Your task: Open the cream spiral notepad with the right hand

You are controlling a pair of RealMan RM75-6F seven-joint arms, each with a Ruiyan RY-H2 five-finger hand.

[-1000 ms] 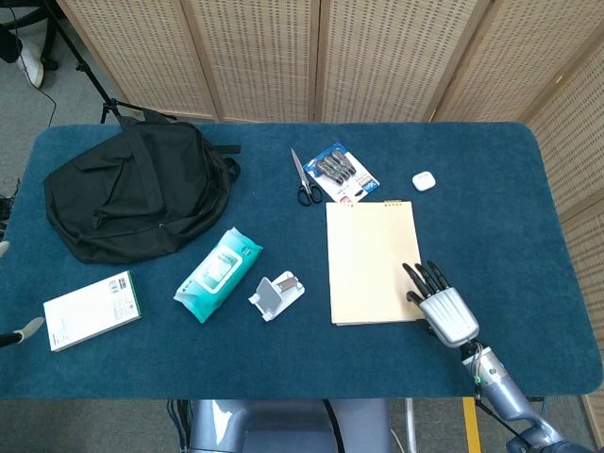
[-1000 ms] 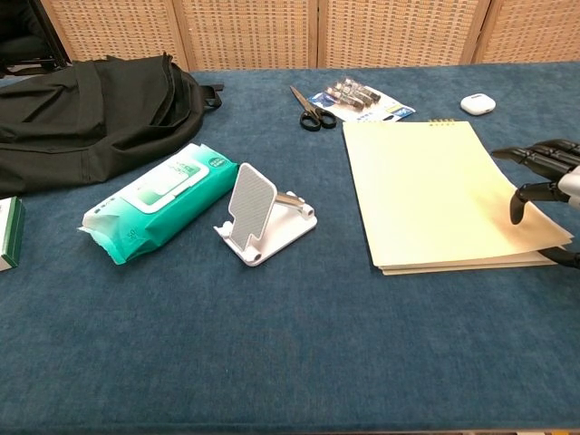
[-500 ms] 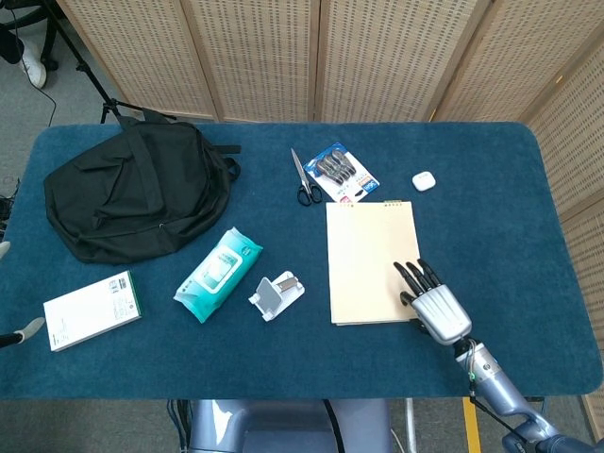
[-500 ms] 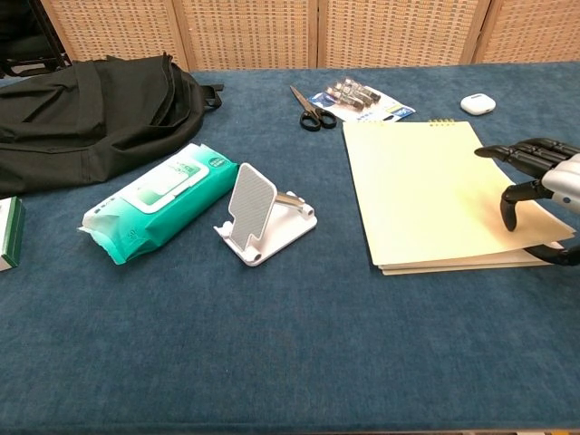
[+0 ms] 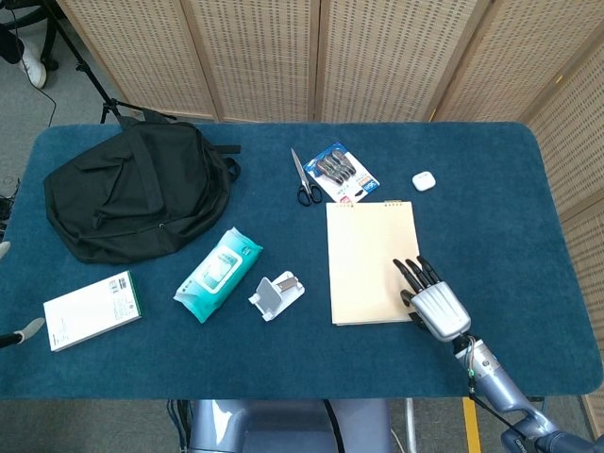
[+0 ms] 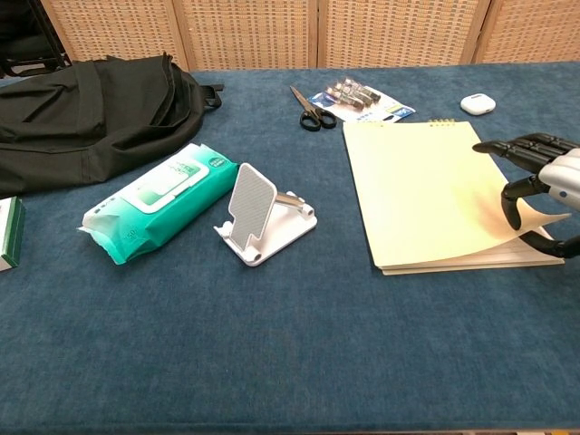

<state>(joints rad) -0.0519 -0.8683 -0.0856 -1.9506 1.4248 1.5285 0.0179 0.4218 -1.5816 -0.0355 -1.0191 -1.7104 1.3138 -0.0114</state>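
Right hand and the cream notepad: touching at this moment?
Touching. In the chest view the right hand has the near right corner of the cream spiral notepad cover lifted off the pages, curling up between its thumb and fingers.

The right hand [image 5: 436, 307] has a silver-grey metallic shell over its back, and its fingers [image 5: 412, 274] are glossy black and slender. Behind it at 5 o'clock, the forearm [image 5: 497, 382] is a slim silver-blue tube, with a darker band at the wrist and thin cabling running along it toward the frame's edge.
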